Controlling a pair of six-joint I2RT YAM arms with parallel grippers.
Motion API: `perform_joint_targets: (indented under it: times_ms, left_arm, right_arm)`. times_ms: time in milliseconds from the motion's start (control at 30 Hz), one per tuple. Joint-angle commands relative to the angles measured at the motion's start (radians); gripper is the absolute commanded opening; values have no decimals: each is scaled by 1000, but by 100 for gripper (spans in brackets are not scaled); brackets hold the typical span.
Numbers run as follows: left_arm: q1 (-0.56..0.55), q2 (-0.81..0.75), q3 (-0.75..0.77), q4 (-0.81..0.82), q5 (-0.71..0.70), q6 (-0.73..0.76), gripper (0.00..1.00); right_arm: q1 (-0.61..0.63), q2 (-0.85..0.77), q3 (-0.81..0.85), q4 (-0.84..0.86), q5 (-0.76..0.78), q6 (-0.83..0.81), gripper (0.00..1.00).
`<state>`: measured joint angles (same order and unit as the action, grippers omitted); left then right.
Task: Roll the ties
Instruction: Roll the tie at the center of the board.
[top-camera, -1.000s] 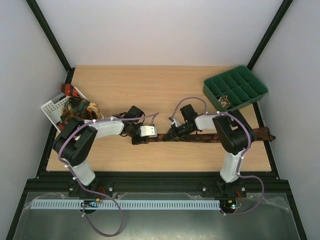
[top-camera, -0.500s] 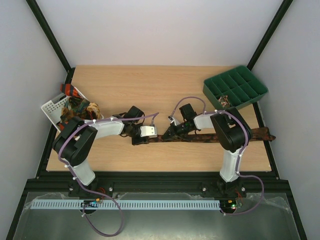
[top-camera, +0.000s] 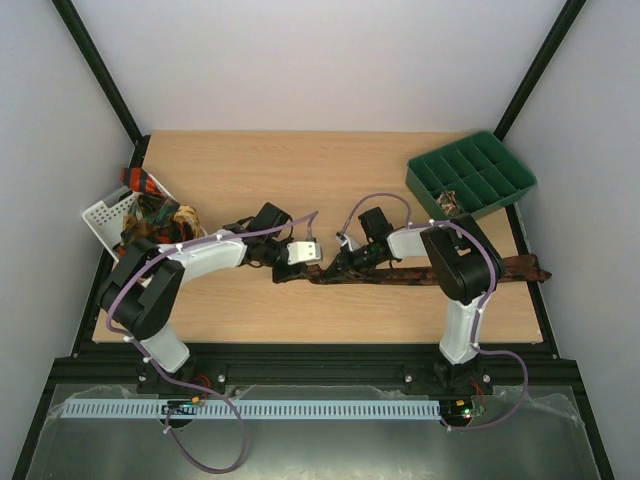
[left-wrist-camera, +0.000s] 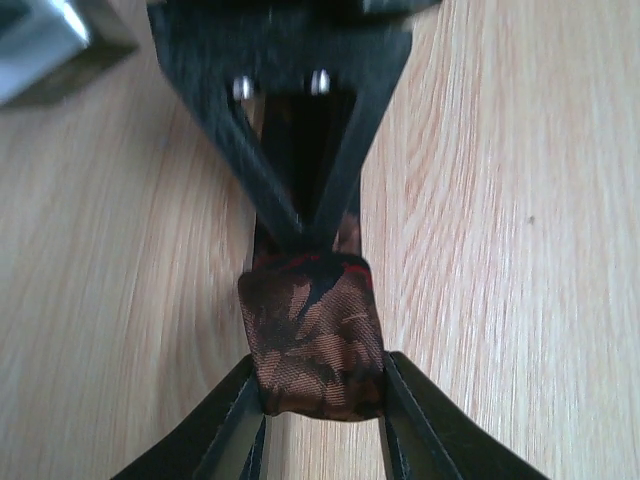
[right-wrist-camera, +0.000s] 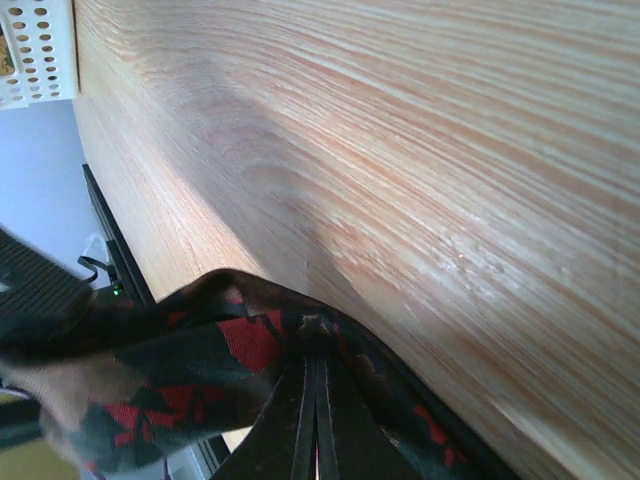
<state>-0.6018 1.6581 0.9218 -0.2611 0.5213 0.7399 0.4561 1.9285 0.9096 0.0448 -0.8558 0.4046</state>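
While the left gripper (left-wrist-camera: 320, 380) holds its two fingers (left-wrist-camera: 243, 425) a roll's width apart, they press against either side of the folded-over end of the dark brown tie (top-camera: 515, 268), whose reddish specks show clearly in the left wrist view. That short roll sits between the fingers, just above the wooden desk (top-camera: 300, 170). Directly opposite, the right gripper (right-wrist-camera: 314, 365) has its fingers pressed together with no gap, pinching a raised fold of the same tie just beyond the roll, so the two grippers nearly meet tip to tip. From there the tie runs flat along the desk to the right, passing under the right arm, and its far end reaches the desk's right edge. At the left edge a white slotted basket (top-camera: 105, 215) stands tilted, with other ties (top-camera: 160, 208), orange-and-black and tan, bunched inside it and spilling over its rim. A green compartment tray (top-camera: 500, 200) sits at the far right corner, well apart from both grippers.
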Motion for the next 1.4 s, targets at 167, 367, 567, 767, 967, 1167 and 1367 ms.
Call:
perform_joint_targets:
  times_ms: [167,367,567,767,967,1167,1367]
  left_arm:
    - [-44,83,73,100,96,-100,31]
    - [-35,65,61,91,91,-93,30]
    - [-36,64,64,80,111,-96,31]
    - [-56,115,115,60,106,-86,32]
    - [-75,197,170,60,102,-95,32]
    - [-86,241,200,72,106,-110,32]
    - [-92,262,207,78,111,-114,32]
  right_arm:
    - [3,-73,11,-66,21,16,1]
    - [-31,-153,5,-166,35,-53,4]
    - [-104,-211,-7,-252,13,-117,20]
    - [-155,-297,-23,-247,-23,-137,46]
    - [-155,-296,-65,-204,-25,-122,42]
    - [-155,-242,-91,-167,-37,-121,37]
    - [-150,-194,-89,-132,-29,-118,39]
